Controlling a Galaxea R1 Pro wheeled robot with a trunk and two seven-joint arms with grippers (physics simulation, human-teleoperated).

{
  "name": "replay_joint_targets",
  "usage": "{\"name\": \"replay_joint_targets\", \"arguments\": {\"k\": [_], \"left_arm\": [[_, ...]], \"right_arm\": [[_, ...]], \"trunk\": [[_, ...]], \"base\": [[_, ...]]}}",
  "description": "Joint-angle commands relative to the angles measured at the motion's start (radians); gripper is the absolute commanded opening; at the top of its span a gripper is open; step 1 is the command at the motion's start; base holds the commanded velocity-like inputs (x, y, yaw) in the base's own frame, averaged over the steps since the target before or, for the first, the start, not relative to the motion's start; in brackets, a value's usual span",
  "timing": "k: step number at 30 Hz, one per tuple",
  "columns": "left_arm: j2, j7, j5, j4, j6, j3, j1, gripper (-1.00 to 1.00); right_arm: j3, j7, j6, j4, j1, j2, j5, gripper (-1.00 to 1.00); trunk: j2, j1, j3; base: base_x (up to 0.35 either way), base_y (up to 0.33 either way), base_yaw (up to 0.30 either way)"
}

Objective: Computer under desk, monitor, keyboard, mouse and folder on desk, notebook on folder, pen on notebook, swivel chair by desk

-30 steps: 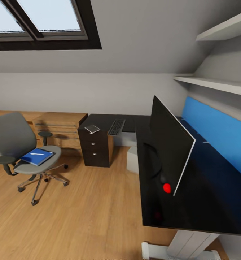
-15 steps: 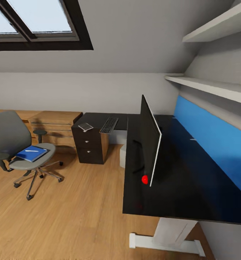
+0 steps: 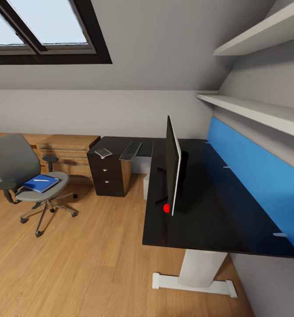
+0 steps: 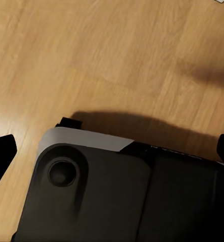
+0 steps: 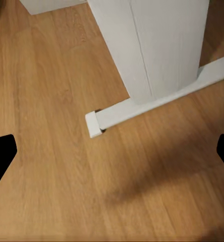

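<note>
My left claw (image 4: 112, 151) points down at the wood floor (image 4: 117, 55) over my own dark base, and its two fingertips sit far apart, so it is open and empty. My right claw (image 5: 112, 151) points at the floor beside the counter's white leg (image 5: 157, 45), fingertips likewise spread, open with nothing in it.

Ahead on the right stands the counter (image 3: 217, 211) with its black top. The monitor (image 3: 172, 163) rests on it nearly edge-on to me, red dot low at the near corner. On the far wing lie the keyboard (image 3: 131, 151), its long axis running away from me, and a small flat grey thing beside it that I cannot name for sure. A pale box under the counter may be the computer.

The swivel chair (image 3: 26, 180) stands well apart on my left, out on the open floor. On its seat lies the blue notebook (image 3: 41, 183) with the pen (image 3: 41, 180) on top; I cannot make out the folder.

I judge the chair's load comes next. It lies forward and left, so my left arm is the nearer, but I must roll closer first.
</note>
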Motion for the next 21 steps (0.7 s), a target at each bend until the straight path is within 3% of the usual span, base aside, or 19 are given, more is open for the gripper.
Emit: {"name": "replay_joint_targets", "arguments": {"k": [1, 5, 9, 10, 12, 18, 19, 21], "left_arm": [[-0.001, -0.001, 0.009, -0.002, 0.0, 0.003, 0.001, 1.0], [-0.001, 0.002, 0.009, -0.005, 0.0, 0.003, 0.001, 1.0], [0.002, 0.003, 0.009, -0.005, 0.0, 0.004, 0.001, 1.0], [0.001, 0.003, 0.009, -0.003, -0.001, 0.004, 0.001, 1.0], [0.002, 0.004, 0.009, -0.003, -0.001, 0.004, 0.001, 1.0], [0.002, 0.004, 0.008, -0.003, -0.001, 0.004, 0.001, 1.0], [0.002, 0.004, 0.008, -0.003, 0.0, 0.004, 0.001, 1.0], [0.002, 0.004, 0.008, -0.003, 0.0, 0.004, 0.001, 1.0]], "right_arm": [[0.008, -0.001, -0.006, 0.001, -0.001, -0.001, -0.011, 1.0], [0.008, -0.001, -0.007, 0.0, -0.001, -0.001, -0.011, 1.0], [0.009, 0.003, -0.088, -0.003, -0.001, 0.002, -0.01, 1.0], [0.008, 0.003, -0.294, -0.014, -0.001, -0.002, -0.01, 1.0], [0.004, -0.006, -0.377, -0.043, -0.001, -0.003, -0.013, 1.0], [-0.004, -0.081, -0.411, -0.183, -0.001, -0.027, -0.012, 1.0], [-0.004, -0.159, -0.376, -0.295, -0.001, -0.06, -0.009, 1.0], [-0.004, -0.2, -0.338, -0.356, -0.001, -0.079, -0.005, 1.0]], "trunk": [[0.007, -0.004, 0.002], [0.007, -0.004, 0.002], [0.007, -0.004, 0.002], [0.007, -0.004, 0.002], [0.007, -0.004, 0.002], [0.007, -0.004, 0.002], [0.007, -0.004, 0.002], [0.007, -0.004, 0.002]], "base": [[-0.037, -0.003, 0.0], [-0.015, -0.001, 0.0], [-0.001, 0.0, 0.0], [0.0, 0.0, 0.0], [0.0, 0.0, 0.0], [0.0, 0.0, 0.0], [0.0, 0.0, 0.0], [0.0, 0.0, 0.0]]}}
